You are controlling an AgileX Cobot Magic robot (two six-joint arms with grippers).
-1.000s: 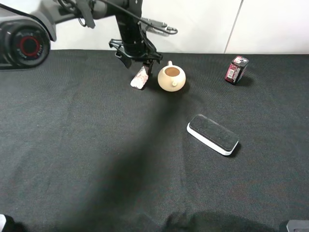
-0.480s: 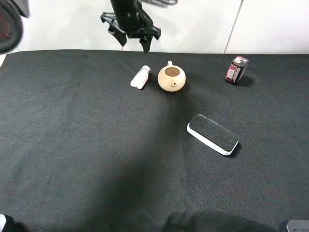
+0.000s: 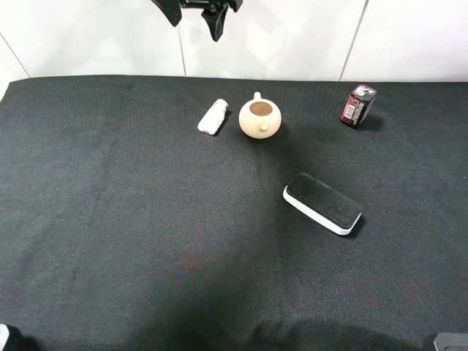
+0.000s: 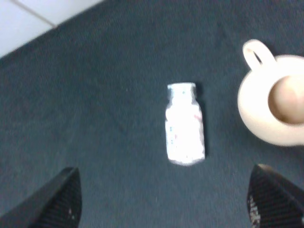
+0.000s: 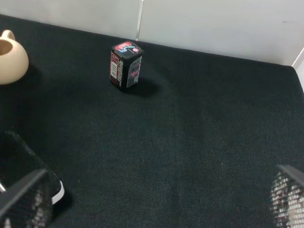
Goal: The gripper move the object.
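just beside the teapot [image 3: 259,119], on its handle side, the object [image 3: 213,117] lies flat on the black cloth [image 3: 146,219] with nothing gripping it, because the left gripper [image 3: 196,13] hangs high above it, fingers spread and empty, apparently released.

The bottle [image 3: 213,117] is small, white and cylindrical, with a white cap and faint reddish marks on its side. It lies on its side on the black tabletop [image 3: 146,219], toward the far edge. The left hand [image 3: 196,14] hangs high above it at the top of the overhead view, its black fingers [image 4: 61,202] spread wide apart and holding nothing, well clear of the bottle [image 4: 185,124].
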